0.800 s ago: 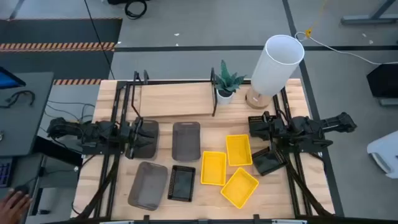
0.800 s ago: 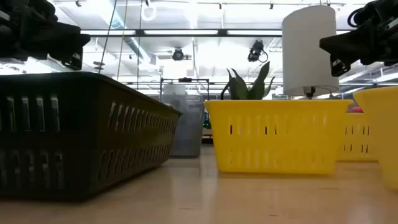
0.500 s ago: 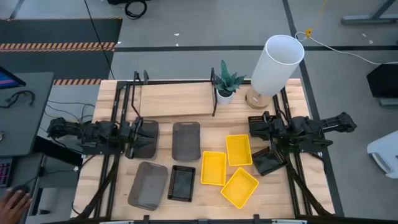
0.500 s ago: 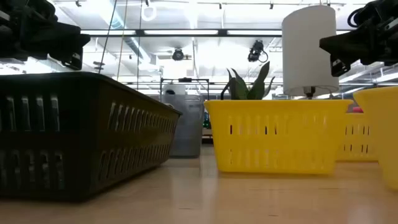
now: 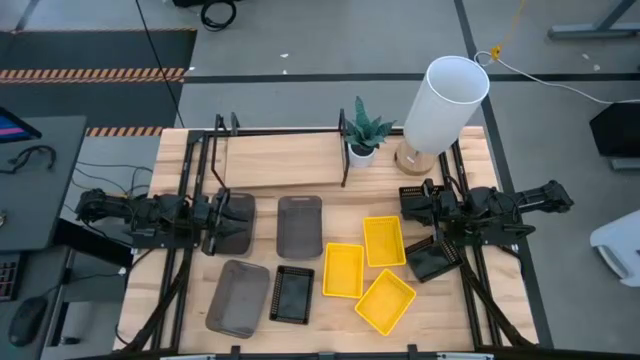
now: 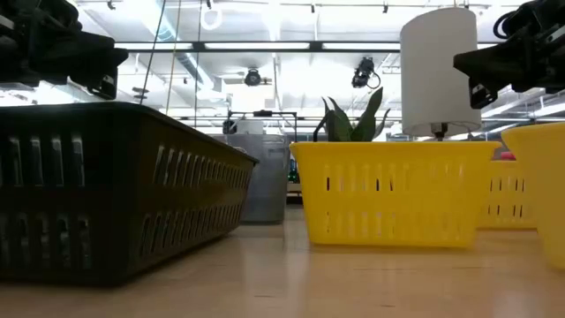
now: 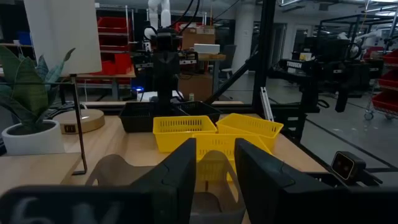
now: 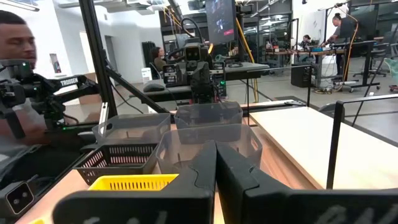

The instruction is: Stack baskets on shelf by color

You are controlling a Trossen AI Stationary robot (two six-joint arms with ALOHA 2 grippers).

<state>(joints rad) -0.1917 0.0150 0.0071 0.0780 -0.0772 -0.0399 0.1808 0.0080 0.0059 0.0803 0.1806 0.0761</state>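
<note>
Nine baskets rest flat on the tabletop. Three are yellow (image 5: 343, 270), (image 5: 383, 241), (image 5: 385, 301). Three are dark grey (image 5: 299, 225), (image 5: 238, 297), (image 5: 240, 236). One black basket (image 5: 293, 294) sits near the front, and two more dark ones lie under the right arm. The shelf board (image 5: 280, 160) stands at the far side between black posts, with nothing on its left part. My left gripper (image 5: 228, 218) hovers over the leftmost grey basket (image 7: 115, 171), fingers a little apart. My right gripper (image 5: 405, 203) hovers beyond the yellow baskets, shut (image 8: 216, 155).
A white plant pot (image 5: 362, 152) stands at the shelf's right end. A tall white lamp (image 5: 445, 100) on a wooden base stands right of it. Black frame rails run along both table sides. Bare wood lies between the shelf and the baskets. A person shows beyond the table (image 8: 15, 37).
Both arms have kept still and no basket has moved. A person's hand at the desk left of the table has drawn out of the high view.
</note>
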